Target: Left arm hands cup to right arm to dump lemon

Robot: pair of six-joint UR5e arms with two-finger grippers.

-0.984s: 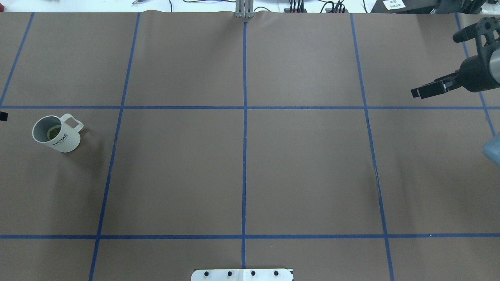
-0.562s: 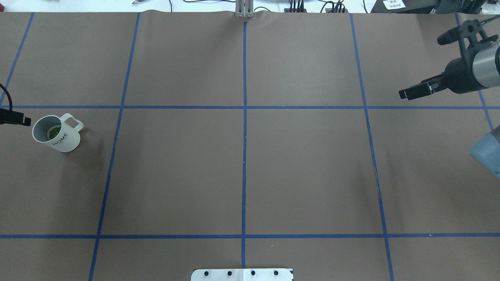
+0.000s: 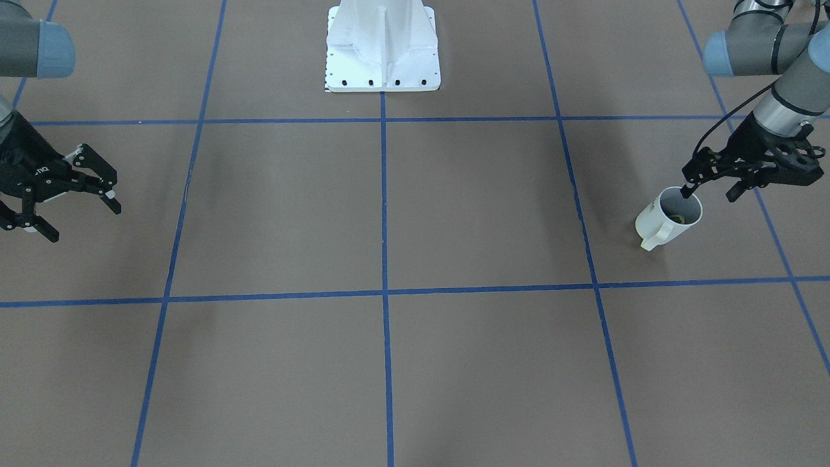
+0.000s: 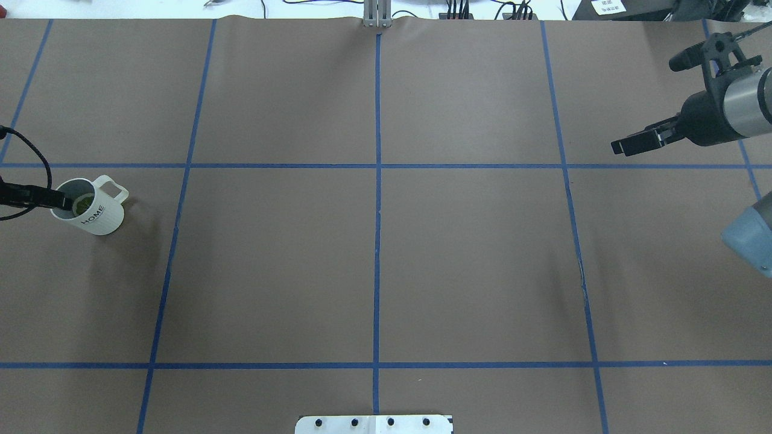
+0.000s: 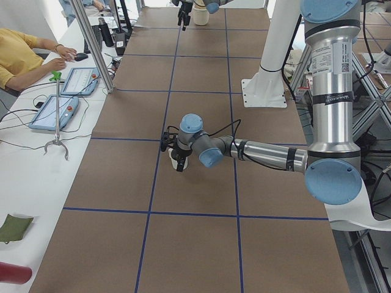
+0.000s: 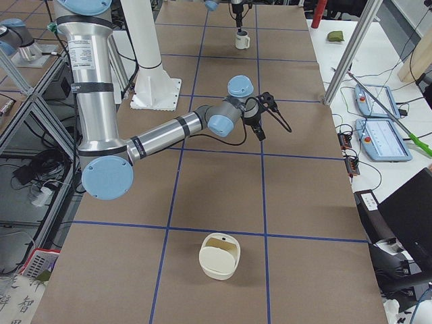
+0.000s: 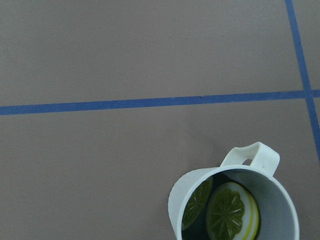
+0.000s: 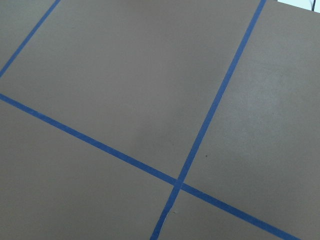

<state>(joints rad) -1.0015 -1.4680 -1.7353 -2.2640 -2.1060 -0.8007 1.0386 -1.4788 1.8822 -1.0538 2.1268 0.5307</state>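
The white cup (image 4: 96, 216) lettered "HOME" stands upright at the table's left, handle toward the far right. It also shows in the front view (image 3: 664, 224) and the left wrist view (image 7: 200, 200). A yellow-green lemon slice (image 7: 232, 214) lies inside it. My left gripper (image 3: 710, 191) is open at the cup's rim, with one fingertip (image 3: 686, 190) over the mouth and the other outside. In the overhead view its finger (image 4: 36, 196) overlaps the rim. My right gripper (image 3: 81, 222) is open and empty, far off at the table's right side (image 4: 627, 144).
The white robot base plate (image 3: 382, 65) stands at the near-middle edge. Blue tape lines grid the brown table. A cream container (image 6: 219, 255) sits on the table's right end. An operator (image 5: 18, 58) sits at a side desk with tablets.
My left gripper has come in from the left edge to the cup's rim. My right gripper has moved a little toward the table's middle. The cup has not moved.
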